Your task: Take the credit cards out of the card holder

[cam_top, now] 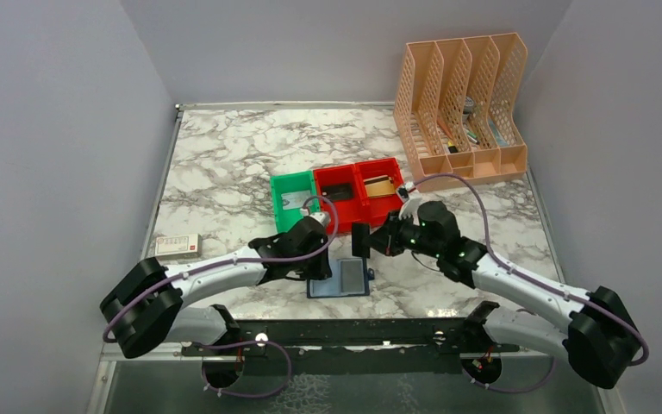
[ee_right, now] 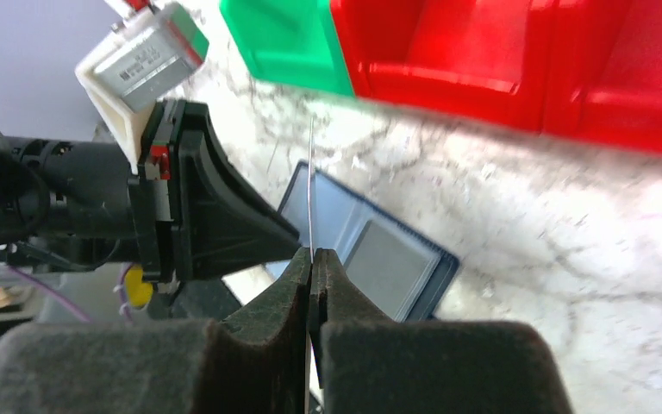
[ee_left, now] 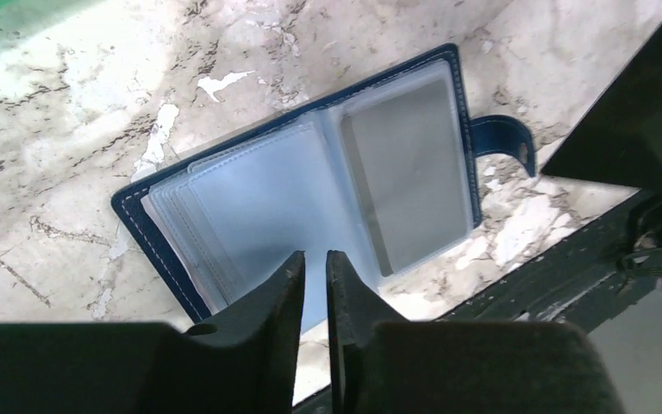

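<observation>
The card holder [ee_left: 310, 190] lies open and flat by the middle of the marble table's [cam_top: 224, 164] near edge, its spread running along that edge. It sits directly under the left gripper [ee_left: 314, 255], whose fingers stand a narrow slit apart with nothing between them. The right gripper [ee_right: 311, 254], just above the holder's far side, is pinched tight on a thin card [cam_top: 360, 237] held upright.
</observation>
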Tool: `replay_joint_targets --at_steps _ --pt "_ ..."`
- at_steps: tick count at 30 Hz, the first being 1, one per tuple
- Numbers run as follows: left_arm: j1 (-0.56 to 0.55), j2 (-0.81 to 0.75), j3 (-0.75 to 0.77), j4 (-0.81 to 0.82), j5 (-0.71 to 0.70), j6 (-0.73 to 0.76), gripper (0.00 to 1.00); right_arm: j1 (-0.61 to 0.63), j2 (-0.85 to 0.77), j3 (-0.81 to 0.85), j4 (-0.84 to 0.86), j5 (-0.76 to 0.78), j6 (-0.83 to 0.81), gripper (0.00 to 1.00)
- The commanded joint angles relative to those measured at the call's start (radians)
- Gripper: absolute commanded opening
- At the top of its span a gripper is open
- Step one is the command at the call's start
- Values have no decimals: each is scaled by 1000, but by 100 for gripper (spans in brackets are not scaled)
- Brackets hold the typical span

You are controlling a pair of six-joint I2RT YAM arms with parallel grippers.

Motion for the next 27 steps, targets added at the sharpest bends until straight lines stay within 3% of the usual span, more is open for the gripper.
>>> replay_joint_targets --at_steps 1,5,12,20,27 --pt "-3 -83 -10 6 -61 -20 23 -1 -94 -12 54 184 -177 1" --pt "-3 -169 -36 2 -117 -35 32 0 -100 -15 185 226 -360 1" --pt "1 -309 -111 -22 -204 -117 45 2 50 45 328 162 -703 1" --pt "9 -412 -135 -95 -254 -144 65 48 247 166 379 193 -1035 1" --pt "12 -433 -136 -119 -253 -138 74 49 410 306 317 152 -1252 1"
